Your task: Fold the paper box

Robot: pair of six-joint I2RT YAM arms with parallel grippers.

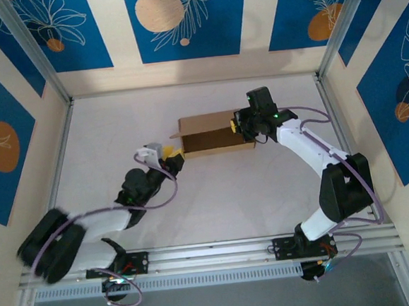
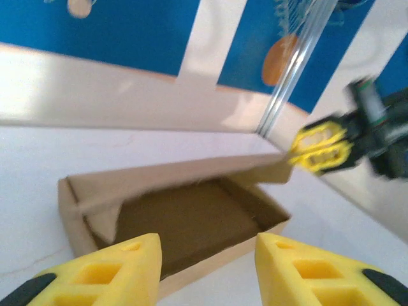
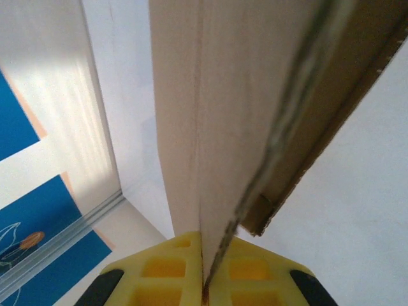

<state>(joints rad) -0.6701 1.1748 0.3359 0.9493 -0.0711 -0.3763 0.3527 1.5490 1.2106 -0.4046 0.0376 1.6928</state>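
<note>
On the white table (image 1: 215, 202) between blue-patterned walls (image 1: 187, 20), right gripper (image 1: 236, 125) pinches the paper box (image 1: 214, 134), left gripper (image 2: 207, 268) gapes

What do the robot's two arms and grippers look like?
The left arm and right arm have white links, black joints and looping purple cables. A green light glows by the right wrist. The fingers are yellow with window-like cut-outs.

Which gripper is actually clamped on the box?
The right gripper, shut on the box's lid flap. The left gripper is open just short of the box's near side, with nothing between its fingers.
</note>
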